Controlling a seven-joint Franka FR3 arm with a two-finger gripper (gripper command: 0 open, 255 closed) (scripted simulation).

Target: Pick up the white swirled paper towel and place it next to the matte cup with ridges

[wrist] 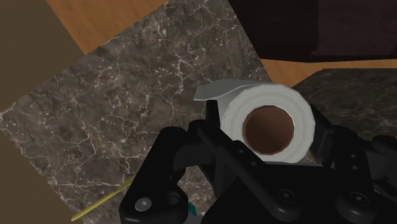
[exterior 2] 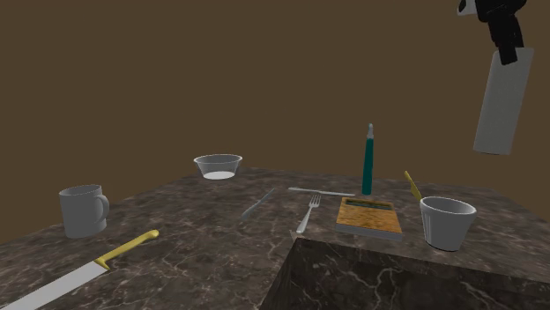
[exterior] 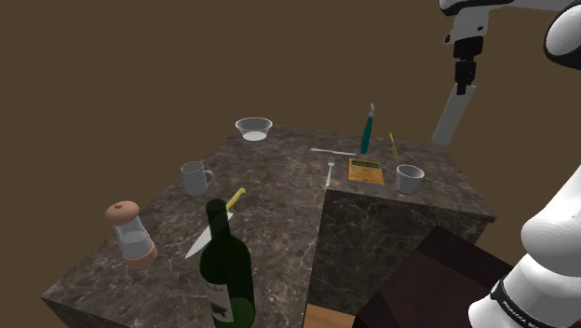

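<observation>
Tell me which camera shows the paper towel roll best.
The wrist view: the paper towel roll sits close, end-on, brown core visible, clasped by the gripper. The shoulder and second exterior views show it side-on, a pale cylinder held aloft.

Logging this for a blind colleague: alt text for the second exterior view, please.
The black gripper holds a pale paper towel roll hanging in the air, high above a dark marbled counter. Below it, toward the view's left, stands a white cup, with a fork, a clear bowl, a grey mug and a knife farther left.
</observation>
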